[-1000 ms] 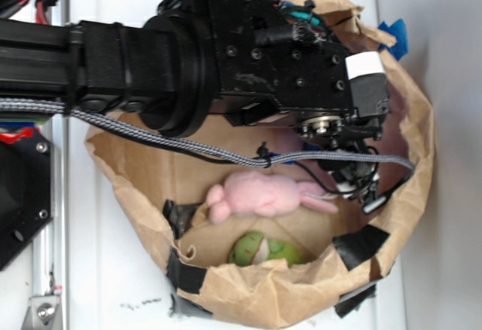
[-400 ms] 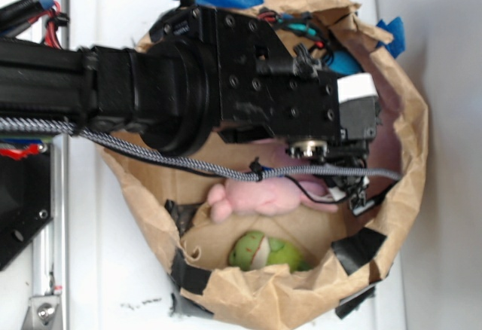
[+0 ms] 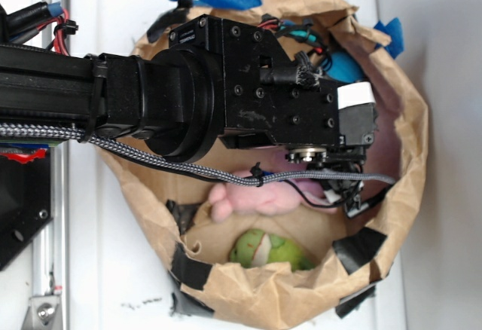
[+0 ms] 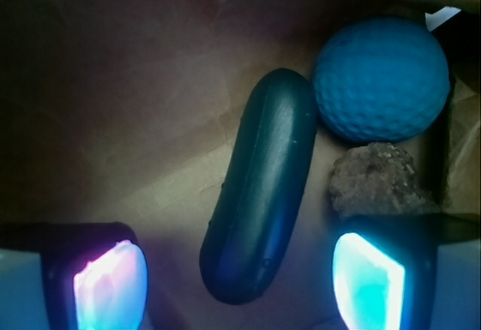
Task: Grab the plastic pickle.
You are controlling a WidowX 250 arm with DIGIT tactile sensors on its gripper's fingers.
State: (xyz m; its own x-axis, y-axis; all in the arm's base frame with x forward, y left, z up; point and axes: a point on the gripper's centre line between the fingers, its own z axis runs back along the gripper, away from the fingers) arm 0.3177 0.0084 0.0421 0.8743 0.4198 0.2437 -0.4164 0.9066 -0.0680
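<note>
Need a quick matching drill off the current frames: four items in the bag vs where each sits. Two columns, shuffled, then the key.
Items:
1. plastic pickle
2. blue ball
3. pink plush toy
4. light green toy

Places:
A. by the bag's near wall, beside black tape, exterior view
B. between the gripper fingers, wrist view
C. just below the arm, exterior view
D. upper right, at the pickle's far end, wrist view

Pairs: 1-B, 2-D, 3-C, 4-A
</note>
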